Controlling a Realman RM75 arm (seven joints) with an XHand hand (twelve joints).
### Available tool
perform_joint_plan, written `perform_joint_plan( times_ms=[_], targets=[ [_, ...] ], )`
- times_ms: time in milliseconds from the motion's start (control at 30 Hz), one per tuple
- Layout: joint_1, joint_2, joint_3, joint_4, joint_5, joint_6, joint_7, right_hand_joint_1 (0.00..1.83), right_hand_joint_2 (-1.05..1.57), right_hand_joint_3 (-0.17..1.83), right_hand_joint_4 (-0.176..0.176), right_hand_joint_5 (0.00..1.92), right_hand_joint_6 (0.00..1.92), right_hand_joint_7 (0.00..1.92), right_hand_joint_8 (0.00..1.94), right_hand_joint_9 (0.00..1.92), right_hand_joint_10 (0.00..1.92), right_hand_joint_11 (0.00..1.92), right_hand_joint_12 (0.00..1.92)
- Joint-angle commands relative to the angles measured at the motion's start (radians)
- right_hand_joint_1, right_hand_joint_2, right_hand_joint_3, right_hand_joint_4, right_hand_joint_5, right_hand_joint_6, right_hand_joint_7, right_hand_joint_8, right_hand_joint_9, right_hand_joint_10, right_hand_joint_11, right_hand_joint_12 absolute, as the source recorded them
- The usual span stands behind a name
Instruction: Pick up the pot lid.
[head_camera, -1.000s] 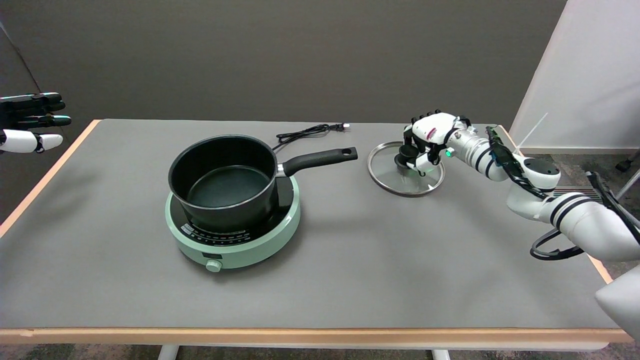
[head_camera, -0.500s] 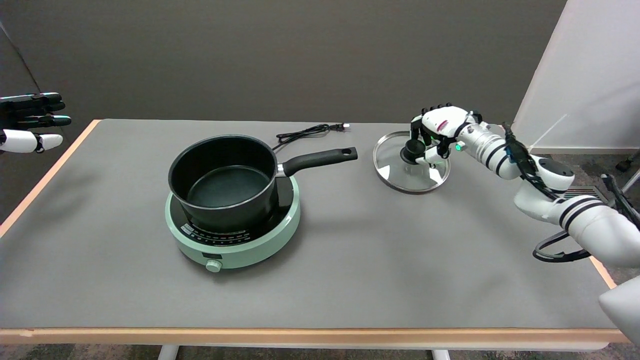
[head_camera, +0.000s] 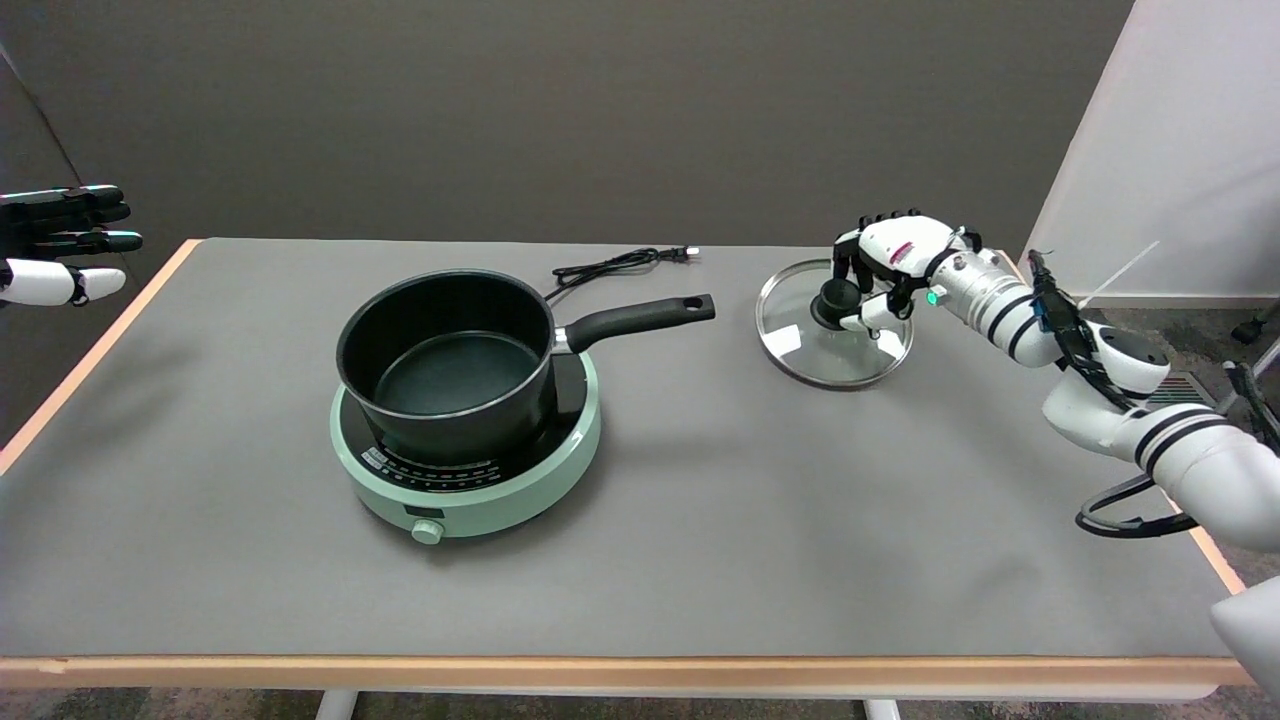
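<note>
1. Head view: the right hand (head_camera: 888, 268) grips the black knob (head_camera: 836, 298) of the glass pot lid (head_camera: 834, 324), fingers curled over the knob from above and the thumb closing in from below.

2. Over the last second the lid has come up and tilted, its face now turned toward the camera, and hand and lid together have drifted away from the pot (head_camera: 446, 360) toward the counter's (head_camera: 700, 560) far right corner.

3. That reads as the lift under way: the grasp appears to have held through the rise, so the pick-up looks close to done, provided the grip stays firm.

4. Far out past the fingers, well apart from the lid, the open pot sits on the green hotplate (head_camera: 468, 470), its handle pointing back toward the hand; a black cord (head_camera: 615, 265) lies behind it.

5. Hard to tell: whether the lid's lower rim is wholly off the counter or just brushing it. The fingers hide part of the knob, so the exact contact is unclear, and the glass blends into the grey surface.
</note>
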Motion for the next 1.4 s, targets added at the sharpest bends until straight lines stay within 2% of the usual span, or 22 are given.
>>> perform_joint_plan(
  times_ms=[33,1100,1133,1167,1200,1233,1300,1400],
  targets=[
    [-0.027,-0.007,0.024,-0.001,0.012,0.007,0.000,1.18,1.07,0.32,-0.052,0.67,1.43,0.90,1.29,0.69,1.81,0.57,0.83],
    [0.028,-0.031,-0.037,-0.062,0.008,0.003,-0.004,1.17,1.07,0.34,-0.042,0.65,1.46,0.88,1.31,0.65,1.87,0.57,0.82],
    [0.029,-0.031,-0.037,-0.062,0.008,0.003,-0.004,1.16,1.11,0.27,-0.025,0.65,1.47,0.87,1.28,0.65,1.82,0.54,0.80],
    [0.029,-0.031,-0.039,-0.060,0.007,0.003,-0.004,1.18,1.10,0.28,0.020,0.64,1.44,0.85,1.28,0.56,1.79,0.50,0.76],
    [0.030,-0.029,-0.041,-0.056,0.001,0.003,-0.005,1.33,1.02,0.34,0.175,0.59,1.05,0.83,1.31,0.53,1.71,0.47,0.69],
    [0.030,-0.029,-0.041,-0.053,-0.005,0.003,-0.004,0.95,0.73,0.86,0.176,0.62,0.80,0.78,0.79,0.52,1.60,0.46,0.60],
    [0.030,-0.028,-0.041,-0.051,-0.017,0.003,0.000,0.93,0.67,0.86,0.176,0.67,0.48,0.78,0.56,0.57,1.33,0.42,0.54],
    [0.032,-0.027,-0.041,-0.051,-0.017,0.003,0.000,0.88,0.63,0.93,0.176,0.63,0.39,0.74,0.34,0.60,1.05,0.37,0.55]
  ],
)
